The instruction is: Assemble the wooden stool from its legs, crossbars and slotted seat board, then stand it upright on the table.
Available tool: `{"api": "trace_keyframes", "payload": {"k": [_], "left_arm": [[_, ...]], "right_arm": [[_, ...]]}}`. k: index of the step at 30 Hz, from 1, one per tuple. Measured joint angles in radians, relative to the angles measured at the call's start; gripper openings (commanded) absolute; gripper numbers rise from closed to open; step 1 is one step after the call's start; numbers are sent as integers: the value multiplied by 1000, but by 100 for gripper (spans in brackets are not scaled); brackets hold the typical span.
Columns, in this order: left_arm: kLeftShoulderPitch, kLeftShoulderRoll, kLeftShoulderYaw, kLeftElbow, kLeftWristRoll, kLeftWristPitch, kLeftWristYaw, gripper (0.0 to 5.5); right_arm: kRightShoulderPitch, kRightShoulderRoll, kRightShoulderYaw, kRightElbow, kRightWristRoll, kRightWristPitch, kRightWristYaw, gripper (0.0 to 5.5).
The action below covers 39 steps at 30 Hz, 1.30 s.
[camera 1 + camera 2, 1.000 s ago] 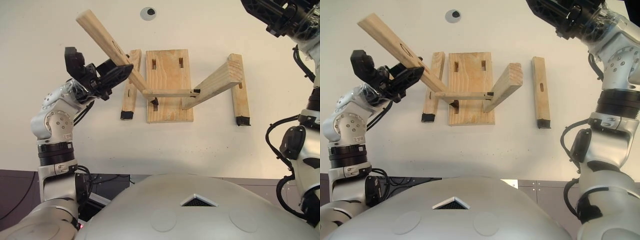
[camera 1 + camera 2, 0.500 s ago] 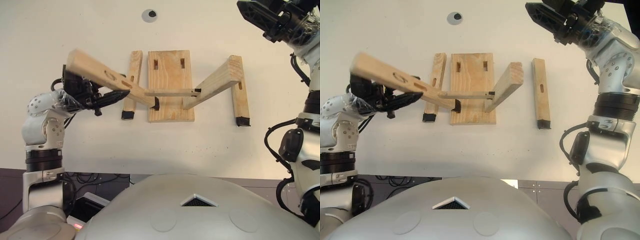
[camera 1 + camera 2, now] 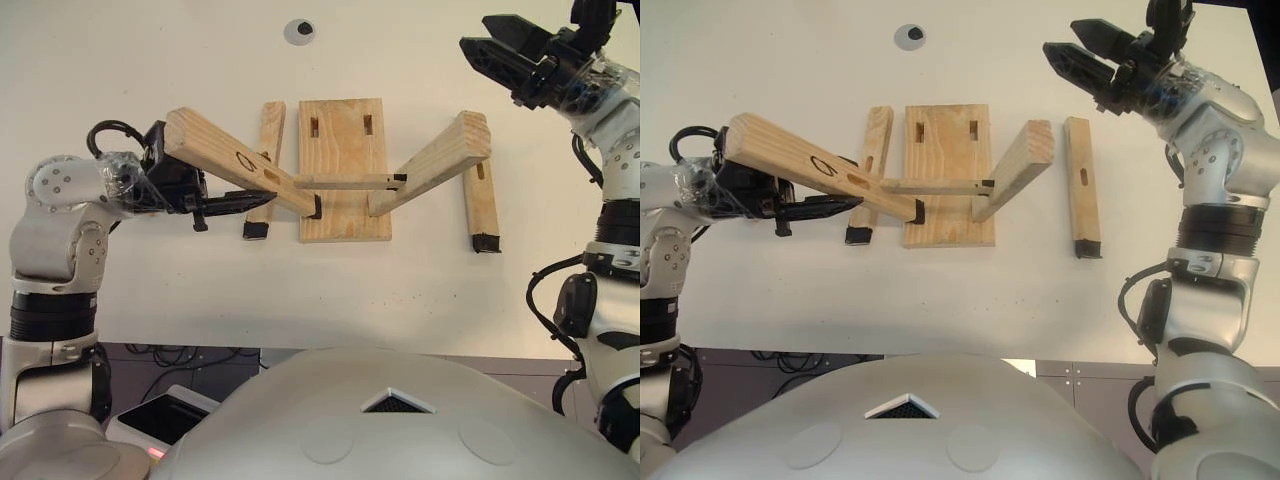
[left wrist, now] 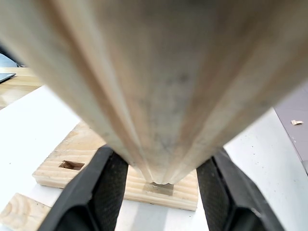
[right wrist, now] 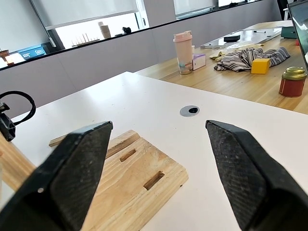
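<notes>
My left gripper [image 3: 238, 200] is shut on a wooden leg [image 3: 235, 165], held tilted over the table at the left; that leg [image 4: 159, 86] passes between both fingers [image 4: 103, 192]. A thin crossbar [image 3: 345, 182] links it to a second leg [image 3: 430, 160] slanting up on the right, both over the slotted seat board [image 3: 340, 140], which lies flat. Two loose legs lie flat, one [image 3: 268, 130] left of the board, the other [image 3: 483, 205] right of it. My right gripper [image 3: 505, 55] hangs open at the far right, above the table, its fingers [image 5: 72, 173] wide apart.
A round grommet hole [image 3: 297, 29] sits in the white table [image 3: 150, 290] beyond the board. The table's front edge runs near my body. Another table with a cup [image 5: 183, 52], a yellow block and a tin stands in the room behind.
My left arm has swung the held leg up from a low tilt to a steeper one, and the joined crossbar and second leg shifted slightly. My right gripper has come lower, toward the table.
</notes>
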Motion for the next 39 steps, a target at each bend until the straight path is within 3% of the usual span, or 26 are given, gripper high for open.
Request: {"api": "trace_keyframes", "payload": {"k": [31, 39], "left_arm": [[-262, 64, -276, -73, 156, 94, 54, 201], [-301, 38, -367, 71, 155, 72, 52, 201]], "right_arm": [[92, 32, 1, -49, -11, -5, -46, 356], [93, 33, 18, -48, -11, -2, -42, 356]]}}
